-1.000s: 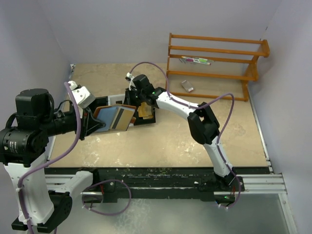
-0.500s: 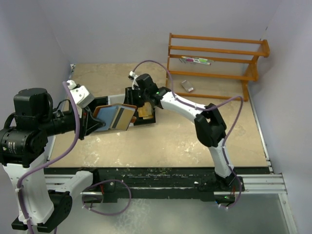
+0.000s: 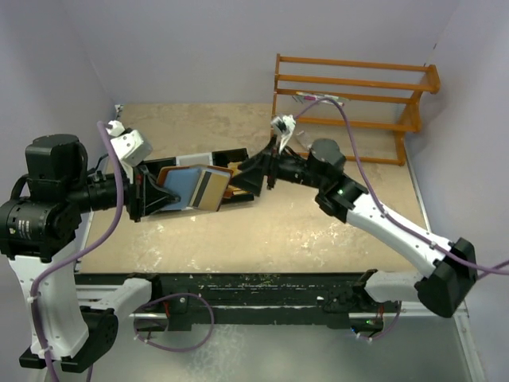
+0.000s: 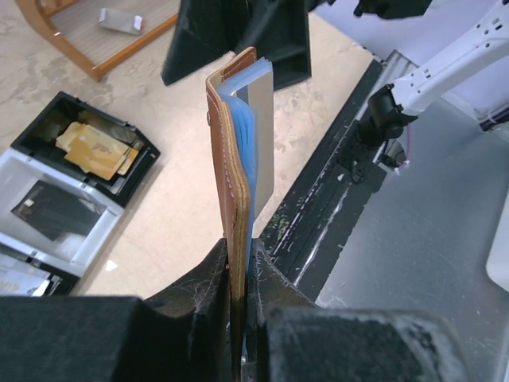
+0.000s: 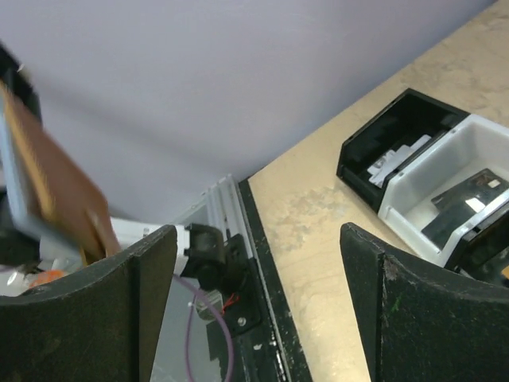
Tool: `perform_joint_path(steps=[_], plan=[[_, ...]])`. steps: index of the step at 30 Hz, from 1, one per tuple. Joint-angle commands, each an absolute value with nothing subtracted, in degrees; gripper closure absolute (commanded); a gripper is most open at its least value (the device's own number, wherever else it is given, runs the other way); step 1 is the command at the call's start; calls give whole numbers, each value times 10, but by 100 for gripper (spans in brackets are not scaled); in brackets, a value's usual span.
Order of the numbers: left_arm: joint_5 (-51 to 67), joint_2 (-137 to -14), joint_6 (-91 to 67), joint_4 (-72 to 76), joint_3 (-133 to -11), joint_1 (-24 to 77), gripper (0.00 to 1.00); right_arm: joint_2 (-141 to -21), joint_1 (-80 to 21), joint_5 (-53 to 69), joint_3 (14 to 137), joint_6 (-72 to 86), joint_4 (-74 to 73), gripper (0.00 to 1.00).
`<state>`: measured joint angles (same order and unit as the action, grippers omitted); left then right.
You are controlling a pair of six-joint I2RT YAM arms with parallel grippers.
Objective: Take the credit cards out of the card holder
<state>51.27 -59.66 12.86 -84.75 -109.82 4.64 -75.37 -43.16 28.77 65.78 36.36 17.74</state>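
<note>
Above the left side of the desk (image 3: 318, 223), the left pincer (image 3: 147, 195) is closed tight on the lower end of the brown card holder (image 3: 167, 173), holding it raised off the surface. Seen from the left wrist, the holder (image 4: 223, 159) stands on edge between the two fingers (image 4: 199, 294), its stitched leather edge facing the camera. The credit cards (image 3: 199, 188) lie inside the open holder: a light blue one (image 4: 242, 143) against the leather and a pale one (image 4: 261, 135) beside it, which shows a dark stripe in the overhead view.

The right pincer (image 3: 242, 177) is just beside the far end of the holder, not touching it. Its jaws are spread wide with nothing between them; the right wrist view shows only desk and wall between the fingers (image 5: 413, 318), with the holder (image 5: 64, 191) blurred at the left edge.

Below, a black-and-white tray (image 5: 413, 187) lies flat on the desk, orange-yellow pieces (image 4: 95, 151) in its black end compartment. A wooden rack (image 3: 350, 103) stands at the back right.
</note>
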Motion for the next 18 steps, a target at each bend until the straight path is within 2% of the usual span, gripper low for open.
perform_joint_path(steps=[1, 5, 9, 18], plan=[[581, -610, 103, -807, -1104, 47, 99, -689, -427, 371, 549, 382, 288, 14], [624, -625, 79, -796, -1103, 47, 99, -631, -427, 416, 482, 423, 407, 12], [650, -639, 68, -795, -1103, 47, 99, -610, -429, 454, 476, 473, 497, 9], [669, -642, 60, -799, -1093, 46, 99, -643, -464, 403, 541, 503, 489, 8]])
